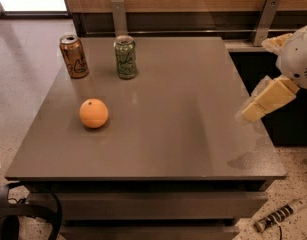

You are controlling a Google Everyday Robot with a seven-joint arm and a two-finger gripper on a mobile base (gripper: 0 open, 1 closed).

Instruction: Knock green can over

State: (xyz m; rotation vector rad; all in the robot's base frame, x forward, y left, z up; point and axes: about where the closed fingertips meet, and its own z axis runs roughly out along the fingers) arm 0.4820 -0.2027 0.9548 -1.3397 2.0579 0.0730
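The green can [126, 57] stands upright near the far edge of the grey table [183, 134], left of centre. It has pale scribbled lettering and a silver top rim. My gripper [258, 106] is at the right edge of the picture, beyond the table's right edge and far to the right of the can. It points down and left with cream-coloured fingers.
An orange-brown can [74, 56] stands upright just left of the green can. An orange [93, 113] lies on the table in front of both cans. A wooden wall with metal brackets [119, 16] runs behind the table. A power strip [278, 217] lies on the floor at lower right.
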